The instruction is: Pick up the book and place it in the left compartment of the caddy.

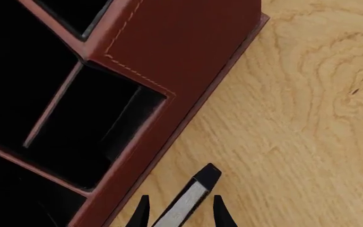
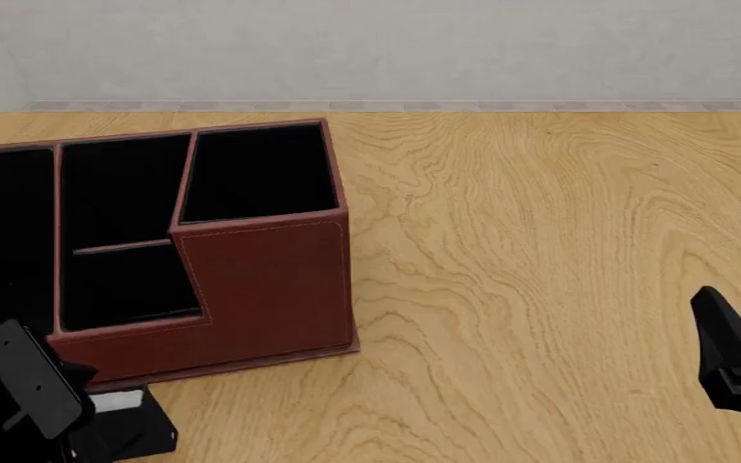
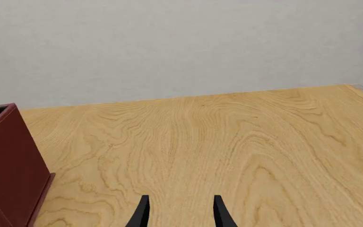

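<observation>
The caddy (image 2: 267, 280) is a reddish-brown box with black bays at the left of the table; it also shows in the left wrist view (image 1: 168, 42). Its left compartment (image 2: 4, 241) is the long bay at the far left, and shows in the left wrist view (image 1: 17, 203). The book (image 1: 191, 196), black with a pale page edge, stands between the spread fingers of my left gripper (image 1: 180, 210), just outside the caddy's front wall. The jaws stand wider than the book, with gaps on both sides. The book (image 2: 132, 424) sits at the front left. My right gripper (image 3: 180, 210) is open and empty.
The caddy's middle bay is crossed by a thin divider (image 2: 120, 247), and the taller square bay (image 2: 261, 174) stands at its right corner. My right gripper (image 2: 731, 347) hangs over bare wooden table (image 2: 538, 241) at the front right. A grey wall runs behind the table.
</observation>
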### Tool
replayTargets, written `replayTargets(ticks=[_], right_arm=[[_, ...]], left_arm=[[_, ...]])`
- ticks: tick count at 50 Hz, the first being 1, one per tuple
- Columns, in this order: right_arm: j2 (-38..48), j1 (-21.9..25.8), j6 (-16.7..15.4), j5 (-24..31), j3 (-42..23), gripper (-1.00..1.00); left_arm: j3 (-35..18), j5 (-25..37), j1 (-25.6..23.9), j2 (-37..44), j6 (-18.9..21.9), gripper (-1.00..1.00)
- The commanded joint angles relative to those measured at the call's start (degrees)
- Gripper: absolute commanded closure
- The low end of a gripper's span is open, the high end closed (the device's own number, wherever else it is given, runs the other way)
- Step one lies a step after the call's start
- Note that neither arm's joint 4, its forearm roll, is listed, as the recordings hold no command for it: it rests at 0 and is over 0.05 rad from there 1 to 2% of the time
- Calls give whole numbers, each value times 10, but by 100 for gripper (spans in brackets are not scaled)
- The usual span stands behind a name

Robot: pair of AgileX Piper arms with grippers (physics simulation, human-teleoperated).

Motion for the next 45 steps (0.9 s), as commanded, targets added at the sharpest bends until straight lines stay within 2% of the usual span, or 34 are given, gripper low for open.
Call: replayTargets(ticks=[1, 9, 16, 18, 21, 27, 28, 29, 30, 31, 33, 40, 43, 44, 45], right_arm=[[0, 0, 0, 0, 0, -100], [-2, 0, 0, 2, 0, -100], [-5, -1, 2, 3, 0, -100], [-4, -2, 2, 2, 0, -100], [-6, -3, 3, 3, 0, -100], [-6, -4, 4, 4, 0, -100], [-6, -4, 4, 3, 0, -100], [-6, -4, 4, 3, 0, -100], [-6, -5, 4, 3, 0, -100], [-6, -5, 4, 3, 0, -100], [-5, -6, 4, 2, 0, -100], [-5, -7, 5, 3, 0, -100], [-5, -7, 6, 2, 0, -100], [-5, -8, 7, 2, 0, -100], [-5, -8, 7, 2, 0, -100]], left_arm=[[8, -3, 7, 1, 3, -100], [18, -12, 22, 7, 24, -100], [31, -36, 48, 30, 69, -100], [54, -51, 57, 34, 100, -100], [76, -85, 79, 55, 124, -100], [79, -101, 80, 75, 118, -100], [73, -92, 69, 74, 101, -100], [72, -91, 69, 74, 101, -100], [60, -70, 50, 57, 79, 100], [42, -33, 7, 32, 43, 100], [40, -24, 6, 19, 50, 100], [-5, 46, -109, -24, -43, 100], [-12, 62, -137, -35, -52, 100], [-21, 71, -164, -40, -67, 100], [-21, 72, -164, -40, -67, 100]])
